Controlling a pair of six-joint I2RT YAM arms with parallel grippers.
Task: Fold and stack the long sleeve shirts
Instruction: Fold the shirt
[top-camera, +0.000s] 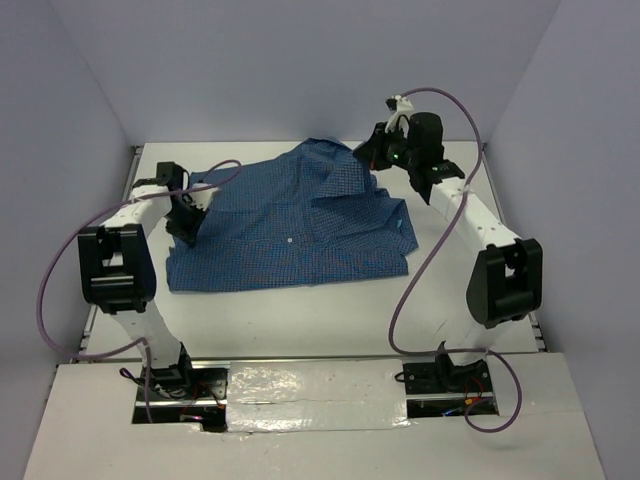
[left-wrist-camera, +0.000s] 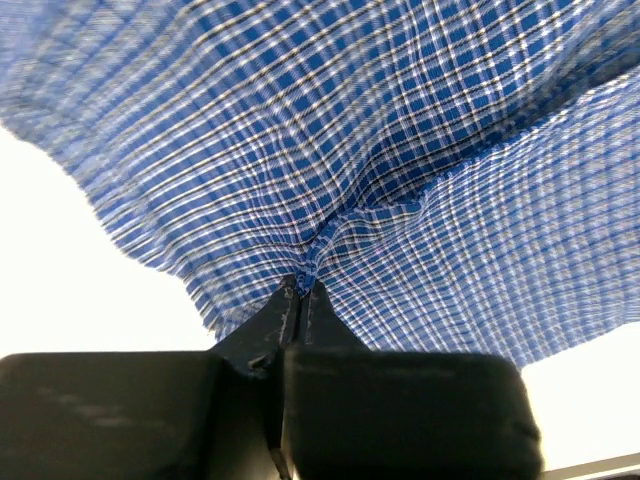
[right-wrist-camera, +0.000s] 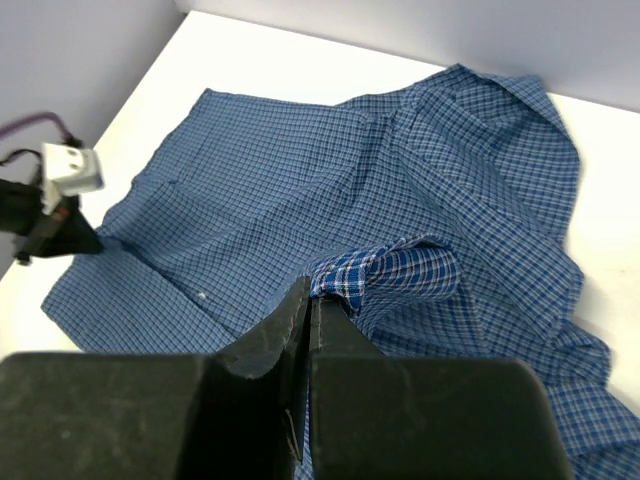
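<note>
Shirt (top-camera: 300, 230) tight in left pincer (left-wrist-camera: 302, 287), right pincer (right-wrist-camera: 311, 292)

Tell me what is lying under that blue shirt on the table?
Only the white table shows around the shirt. Whatever might lie beneath is covered by the cloth and cannot be seen.

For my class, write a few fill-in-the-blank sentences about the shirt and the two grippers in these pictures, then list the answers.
The shirt on the white table is ____ with a fine check.
The left gripper is ____ on the shirt's cloth.
Counting the right gripper, ____ grippers pinch the shirt.
Missing words: blue; shut; two.
</note>
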